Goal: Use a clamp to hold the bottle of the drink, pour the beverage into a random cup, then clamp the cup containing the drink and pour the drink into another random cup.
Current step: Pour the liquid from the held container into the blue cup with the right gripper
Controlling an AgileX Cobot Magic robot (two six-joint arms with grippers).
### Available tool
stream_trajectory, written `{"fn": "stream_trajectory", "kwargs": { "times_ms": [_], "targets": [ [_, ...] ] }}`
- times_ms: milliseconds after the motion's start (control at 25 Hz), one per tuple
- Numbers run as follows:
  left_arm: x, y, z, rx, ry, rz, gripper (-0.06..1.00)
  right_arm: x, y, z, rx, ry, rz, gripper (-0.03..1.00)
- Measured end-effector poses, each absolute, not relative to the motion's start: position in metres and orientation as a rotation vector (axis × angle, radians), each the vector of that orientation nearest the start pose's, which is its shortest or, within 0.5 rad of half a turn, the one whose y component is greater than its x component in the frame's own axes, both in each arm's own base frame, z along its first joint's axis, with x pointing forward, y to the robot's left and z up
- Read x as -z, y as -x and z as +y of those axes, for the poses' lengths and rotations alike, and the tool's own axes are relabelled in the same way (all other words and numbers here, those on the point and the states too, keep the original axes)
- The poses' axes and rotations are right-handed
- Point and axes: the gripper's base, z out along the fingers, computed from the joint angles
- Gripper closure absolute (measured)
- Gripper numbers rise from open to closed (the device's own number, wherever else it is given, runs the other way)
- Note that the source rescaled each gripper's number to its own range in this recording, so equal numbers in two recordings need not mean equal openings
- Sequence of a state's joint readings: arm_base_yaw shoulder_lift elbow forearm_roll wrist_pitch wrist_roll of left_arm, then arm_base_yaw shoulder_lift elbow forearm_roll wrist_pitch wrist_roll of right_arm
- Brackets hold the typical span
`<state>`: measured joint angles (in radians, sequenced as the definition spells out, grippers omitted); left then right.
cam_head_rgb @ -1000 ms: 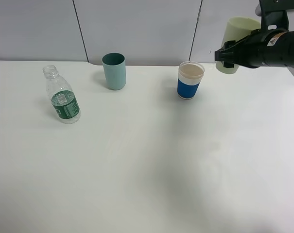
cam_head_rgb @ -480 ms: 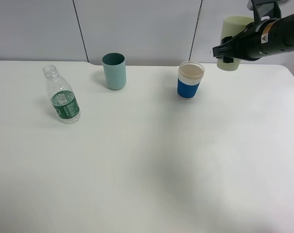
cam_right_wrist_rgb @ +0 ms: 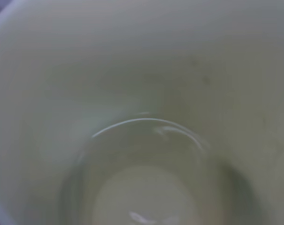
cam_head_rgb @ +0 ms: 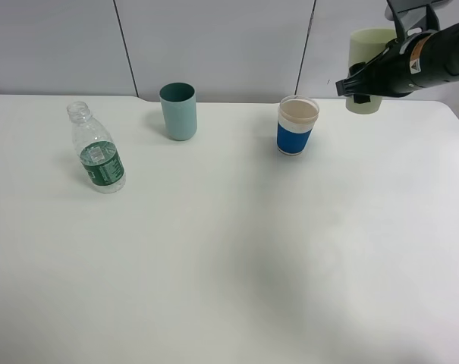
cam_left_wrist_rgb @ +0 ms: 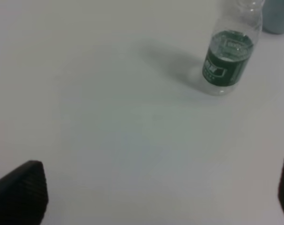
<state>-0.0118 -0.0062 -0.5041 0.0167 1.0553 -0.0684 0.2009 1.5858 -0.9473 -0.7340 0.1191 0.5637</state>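
Judging from the scene, first pour looked done: right gripper (cam_head_rgb: 356,83) was clamped on the pale yellow-green tumbler (cam_head_rgb: 366,44), raised near the blue-banded cup (cam_head_rgb: 297,127) with beverage (cam_right_wrist_rgb: 146,187) inside, second pour not started; bottle (cam_head_rgb: 97,150) stood well away on the table (cam_head_rgb: 229,265), left gripper (cam_left_wrist_rgb: 153,194) jaws apart.

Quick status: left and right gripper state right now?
Left gripper: open, fingers wide apart, holding nothing.
Right gripper: shut on the pale yellow-green cup.
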Motion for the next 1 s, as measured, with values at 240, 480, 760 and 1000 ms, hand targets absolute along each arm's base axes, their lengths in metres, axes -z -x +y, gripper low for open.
{"fn": "stream_trajectory", "kwargs": {
  "times_ms": [240, 480, 760, 1000],
  "targets": [
    [-0.279, 0.006, 0.001, 0.031, 0.058, 2.028, -0.06, -0.239, -0.336, 0.058, 0.155, 0.344, 2.169, 0.94],
    [-0.279, 0.006, 0.001, 0.031, 0.058, 2.028, -0.06, -0.241, -0.335, 0.066, 0.199, 0.398, 2.144, 0.94],
    [-0.279, 0.006, 0.001, 0.031, 0.058, 2.027, -0.06, -0.233, -0.342, 0.081, 0.282, 0.445, 2.16, 0.94],
    [-0.279, 0.006, 0.001, 0.031, 0.058, 2.027, -0.06, -0.223, -0.354, 0.104, 0.316, 0.512, 2.163, 0.94]
  ]
}}
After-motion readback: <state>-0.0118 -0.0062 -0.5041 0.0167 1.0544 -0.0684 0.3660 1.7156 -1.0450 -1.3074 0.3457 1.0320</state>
